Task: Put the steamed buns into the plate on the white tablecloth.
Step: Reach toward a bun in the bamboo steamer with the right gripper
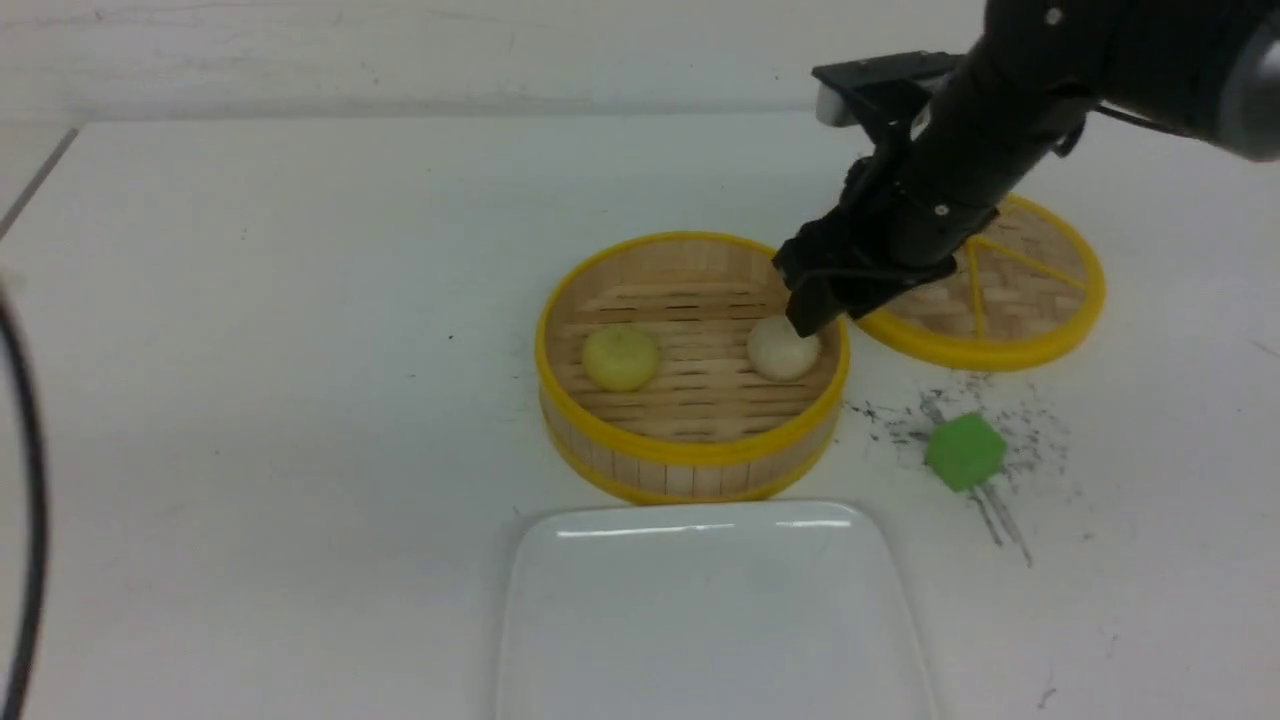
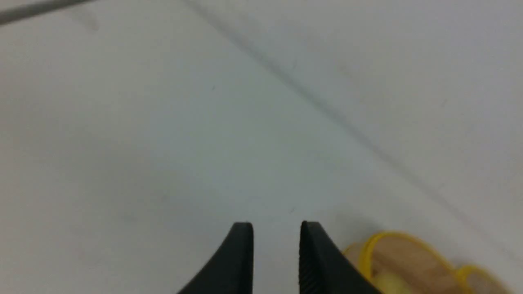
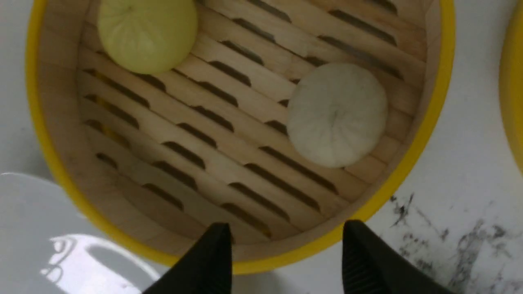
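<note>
No bun had reached the plate (image 1: pixel 710 620), which sat bare on the tablecloth (image 1: pixel 300 300) at the counter's near edge, just in front of the steamer (image 1: pixel 690 470). Both buns lay inside the steamer at the counter's centre, the yellow bun (image 1: pixel 620 358) on its left side and the white bun (image 1: pixel 783 350) on its right. The lid (image 1: pixel 1020 290) lay toward the right edge. The right tool (image 1: pixel 810 318) hung just above the white bun, jaws apart and empty, apparently set for a first pick. The left tool (image 2: pixel 276 223) hung over bare cloth, jaws narrowly apart, also empty. Both pickups and placements remained.
</note>
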You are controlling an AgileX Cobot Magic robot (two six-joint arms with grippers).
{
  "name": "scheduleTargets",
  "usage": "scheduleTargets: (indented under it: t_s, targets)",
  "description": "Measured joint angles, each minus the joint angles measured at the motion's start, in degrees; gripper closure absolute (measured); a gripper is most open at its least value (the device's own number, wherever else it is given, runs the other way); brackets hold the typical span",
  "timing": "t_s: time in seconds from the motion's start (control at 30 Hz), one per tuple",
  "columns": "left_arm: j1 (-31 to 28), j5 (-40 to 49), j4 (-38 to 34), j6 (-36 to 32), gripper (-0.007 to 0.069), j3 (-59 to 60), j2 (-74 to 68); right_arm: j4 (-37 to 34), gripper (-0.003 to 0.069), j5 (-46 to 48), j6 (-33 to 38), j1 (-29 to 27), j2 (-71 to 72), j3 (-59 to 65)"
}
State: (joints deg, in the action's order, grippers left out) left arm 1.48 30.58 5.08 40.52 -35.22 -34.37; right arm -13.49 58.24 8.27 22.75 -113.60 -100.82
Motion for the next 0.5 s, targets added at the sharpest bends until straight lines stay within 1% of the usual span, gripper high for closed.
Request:
scheduleTargets:
  t_s: [0.03,0.07,0.1,0.13,0.2,0.23,0.27,0.33,0.43,0.5]
  targets:
    - [0.00,4.58,-2.86,-4.68,0.0488,-2.63,-3.04,1.44,0.0278,0.36,-0.07,0.32,-1.50,-1.56]
    - [0.00,10.95,-8.46,-13.49,0.0536,-6.34,-8.39,3.05,0.0273,0.63,-0.07,0.79,-3.24,-3.39]
    - [0.00,11.83,-10.12,-14.72,0.0542,-6.86,-9.92,3.64,0.0271,0.63,-0.07,0.99,-3.83,-3.97]
    - [0.00,17.49,-15.84,-24.10,0.0579,-10.39,-15.12,5.49,0.0263,0.68,-0.07,1.62,-5.71,-5.81]
    - [0.00,23.75,-23.42,-33.20,0.0615,-14.77,-22.19,7.65,0.0248,0.68,-0.07,2.21,-7.93,-7.61]
    - [0.00,24.25,-24.08,-33.20,0.0617,-15.16,-22.86,7.83,0.0246,0.63,-0.07,2.22,-8.11,-7.74]
    - [0.00,27.40,-28.12,-38.05,0.0622,-17.86,-27.03,8.76,0.0236,0.37,-0.07,2.34,-9.30,-8.35]
    - [0.00,29.48,-32.37,-41.67,0.0622,-20.57,-32.02,9.78,0.0228,-0.41,-0.07,2.34,-10.89,-8.63]
    - [0.00,29.57,-33.97,-43.07,0.0612,-22.17,-35.55,9.93,0.0225,-2.52,-0.07,2.34,-12.56,-8.71]
    - [0.00,29.22,-34.04,-43.42,0.0589,-22.46,-36.35,9.93,0.0226,-3.64,-0.07,2.34,-13.67,-8.77]
